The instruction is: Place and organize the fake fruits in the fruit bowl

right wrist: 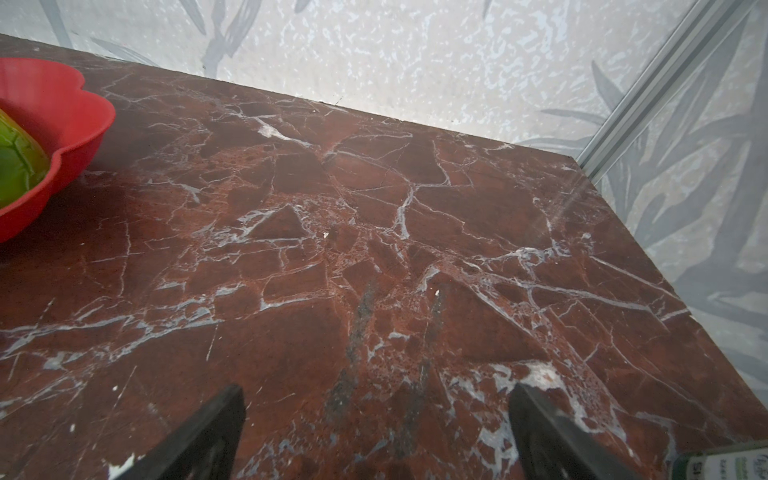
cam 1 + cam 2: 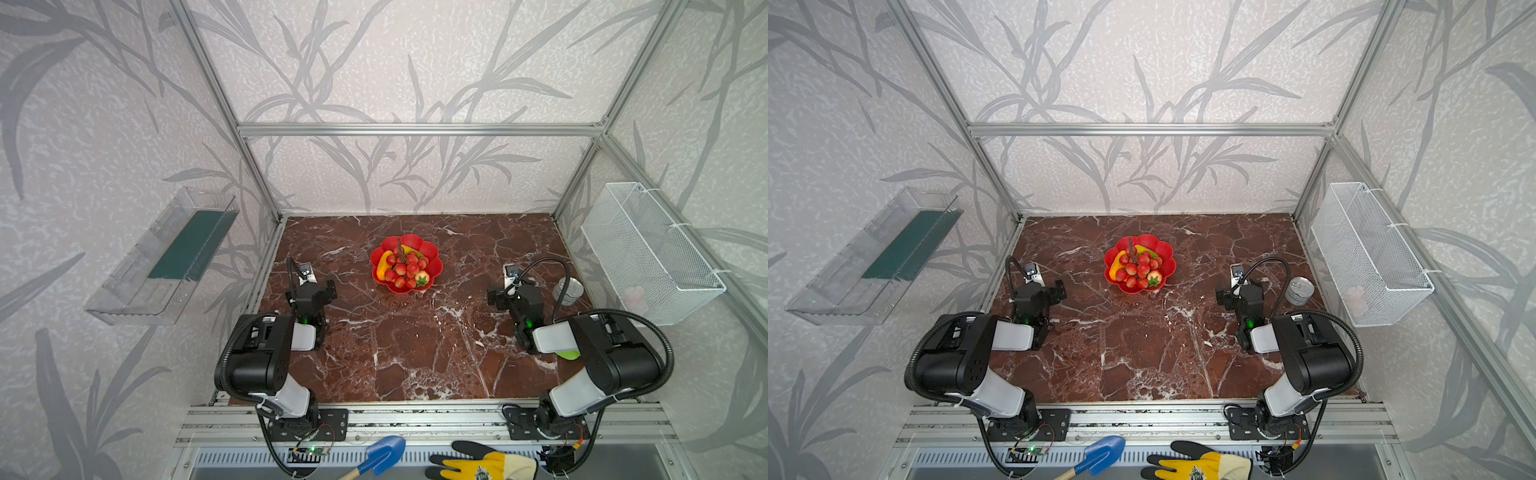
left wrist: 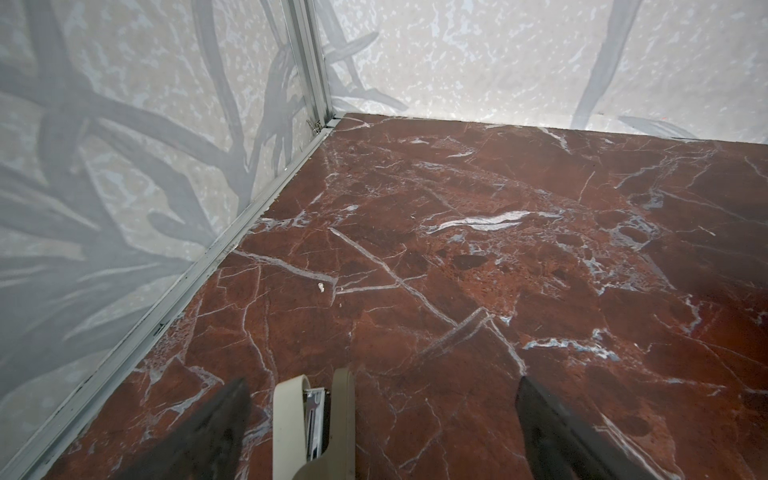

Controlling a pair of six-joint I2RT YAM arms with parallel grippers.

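Left arm (image 2: 266, 353) and right arm (image 2: 611, 353) elbows-up, fingers (image 3: 199, 436) wide, off fruit bowl (image 2: 435, 266)

Enclosure, seen in both top views. Red-brown marble-patterned tabletop (image 2: 415, 353), lower centre, walled by grey leaf-print wallpaper (image 2: 374, 62) on an aluminium frame (image 2: 415, 129). Left of frame: clear plastic tray (image 2: 124, 291) on the wall, with a dark green liner (image 2: 191, 245). Right of frame: white wire basket (image 2: 665, 232) holding a pale pink object (image 2: 633, 297); just beside it on the tabletop, a metal can (image 2: 575, 286). Bottom edge: blue trowel (image 2: 384, 453) and yellow-and-black glove (image 2: 486, 465).
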